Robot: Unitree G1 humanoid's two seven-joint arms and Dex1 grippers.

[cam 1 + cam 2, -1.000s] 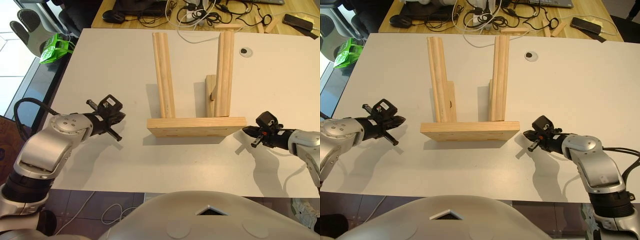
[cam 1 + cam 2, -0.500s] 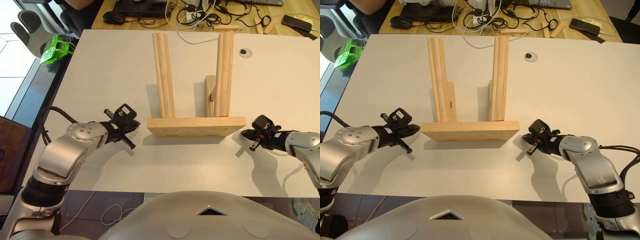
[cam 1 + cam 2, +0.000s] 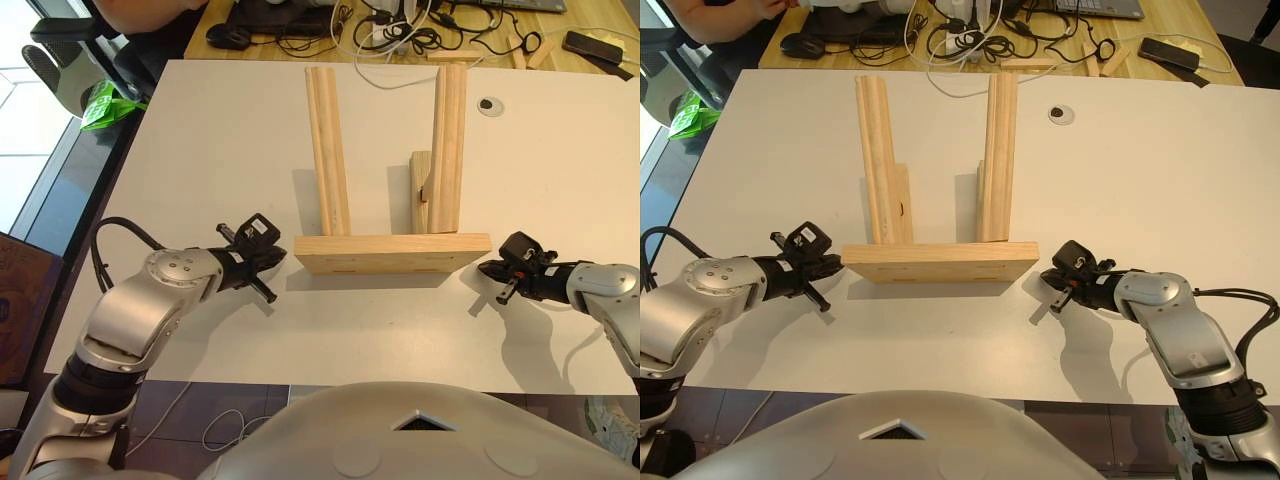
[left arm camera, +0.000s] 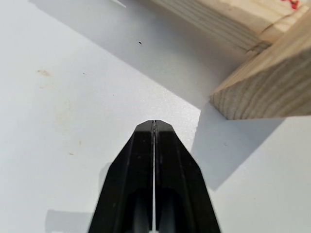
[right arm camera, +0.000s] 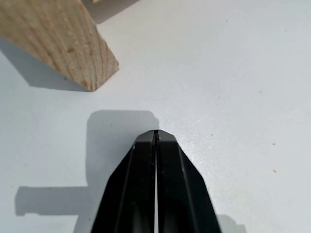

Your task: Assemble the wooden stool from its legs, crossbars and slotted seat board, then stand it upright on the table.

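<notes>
Tabletop (image 3: 200, 130): white, and the largest surface I can see from the head camera. Beyond its far edge stands a wooden desk (image 3: 215, 30) carrying a tangle of cables (image 3: 400, 25).

Stool (image 3: 392, 200): assembled and lying on its side near the middle of the tabletop, not upright. The seat board (image 3: 392, 254) stands on one long edge on the side nearest the robot. The legs run from it across the tabletop toward the far edge. The left leg (image 3: 327, 150) and the right leg (image 3: 448, 145) lie roughly parallel with a gap of bare tabletop between them. A short crossbar (image 3: 421, 190) shows against the inner side of the right leg, close to the seat board.

Left end effector (image 3: 283, 259): low over the tabletop just beside the left end of the seat board. From the wrist camera I see its fingers pressed together with no gap, holding nothing. The tips point at the corner of the board, but do not touch it.

Right end effector (image 3: 484, 268): just beside the right end of the seat board, also low over the tabletop. Its fingers are likewise fully closed on nothing, with a narrow strip of tabletop between the tips and the board.

Small dark round fitting (image 3: 490, 103): set in the tabletop, just to the right of the right leg's far end.
</notes>
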